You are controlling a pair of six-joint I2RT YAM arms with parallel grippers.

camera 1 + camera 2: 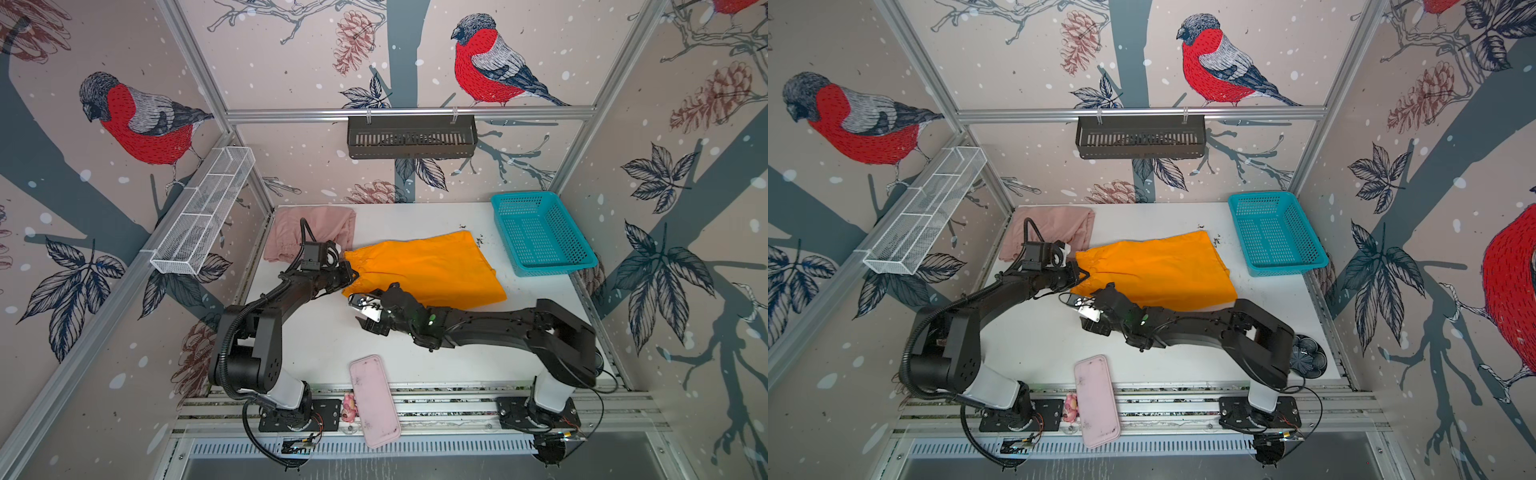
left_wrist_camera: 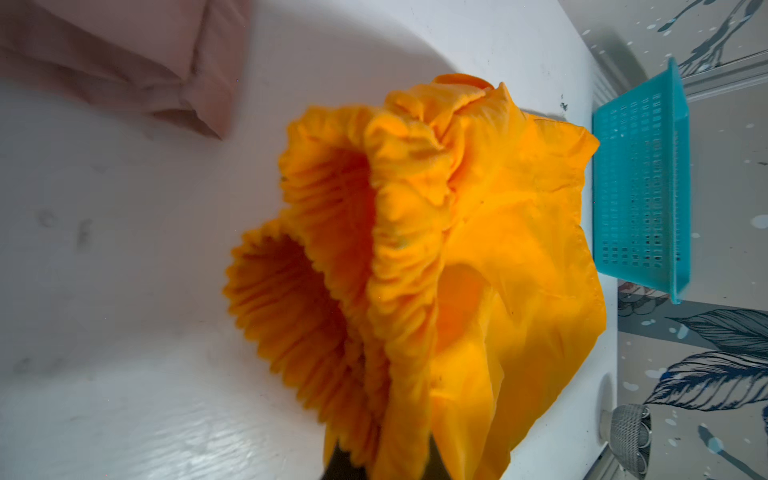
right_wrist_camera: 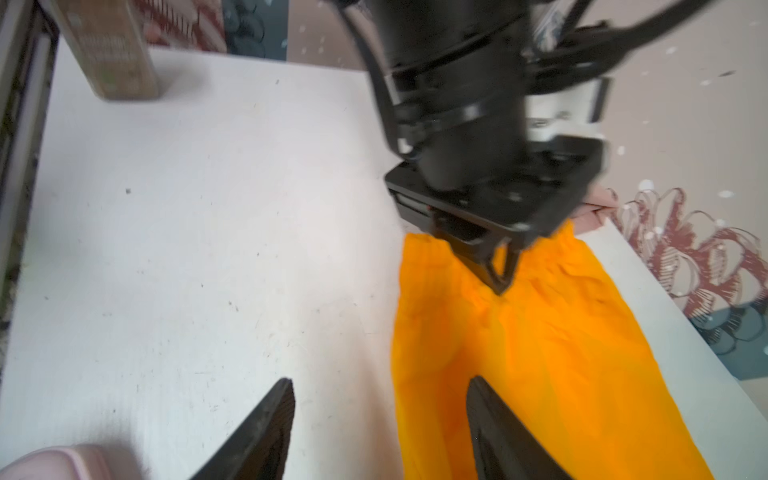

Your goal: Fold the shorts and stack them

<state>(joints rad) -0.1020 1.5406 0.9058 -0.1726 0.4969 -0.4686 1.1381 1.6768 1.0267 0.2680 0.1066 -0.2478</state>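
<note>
While the orange shorts (image 1: 432, 270) are lying spread across the middle of the white table (image 1: 316, 345), the left gripper (image 1: 350, 275) is pinching their gathered waistband, its jaws closed on the cloth. The right gripper (image 3: 379, 380) is hovering at the waistband's near corner with its jaws standing apart and gripping nothing. One of its fingers (image 3: 270, 419) is sitting over bare table and the other over the orange edge. The pink shorts (image 1: 309, 232) are lying folded in the far left corner, just beside the orange waistband.
</note>
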